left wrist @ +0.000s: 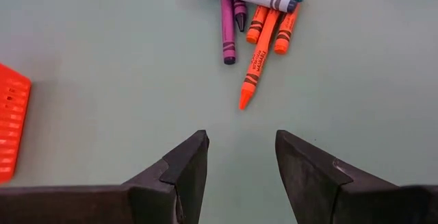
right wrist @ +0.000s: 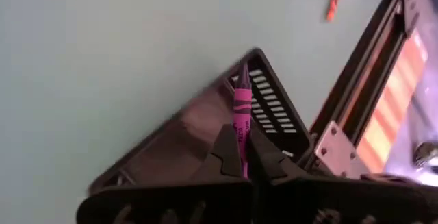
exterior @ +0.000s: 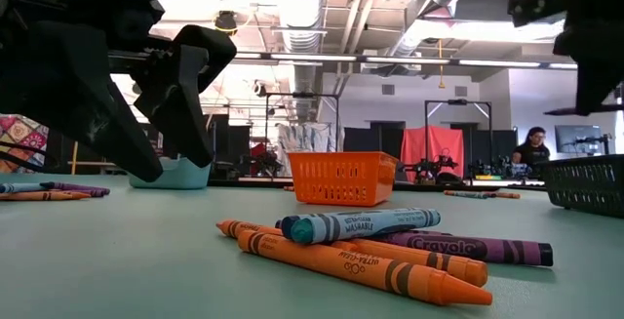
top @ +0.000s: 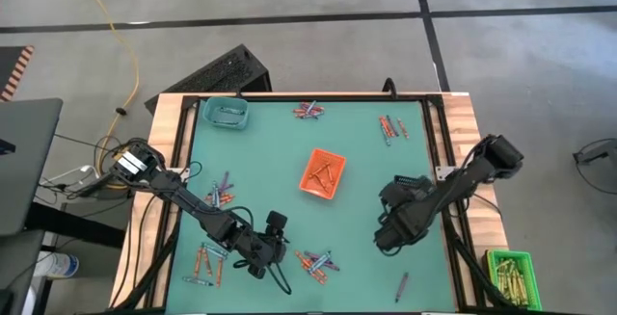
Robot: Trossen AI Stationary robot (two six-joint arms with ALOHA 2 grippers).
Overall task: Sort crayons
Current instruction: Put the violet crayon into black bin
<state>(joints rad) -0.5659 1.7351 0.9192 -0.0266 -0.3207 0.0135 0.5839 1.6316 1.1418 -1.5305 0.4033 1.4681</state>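
A pile of orange, blue-grey and purple crayons [left wrist: 256, 8] lies on the green mat, a little ahead of my left gripper [left wrist: 239, 161]. The left gripper hangs open and empty just above the mat; in the high view it [top: 262, 257] is left of that pile [top: 315, 262]. My right gripper [right wrist: 241, 147] is shut on a pink crayon [right wrist: 242, 107], held over the dark basket [right wrist: 198, 131]. From above, the right gripper [top: 388, 238] sits at the mat's right side by the dark basket [top: 409, 186]. More crayon groups [top: 308, 111] [top: 390, 127] [top: 220, 196] [top: 206, 262] are scattered about.
An orange basket [top: 321, 173] stands mid-mat, holding a few crayons. A teal tray [top: 227, 113] sits at the back left. A green tray [top: 511, 275] of yellow-olive sticks lies off the mat at the front right. A single crayon [top: 400, 284] lies near the front edge.
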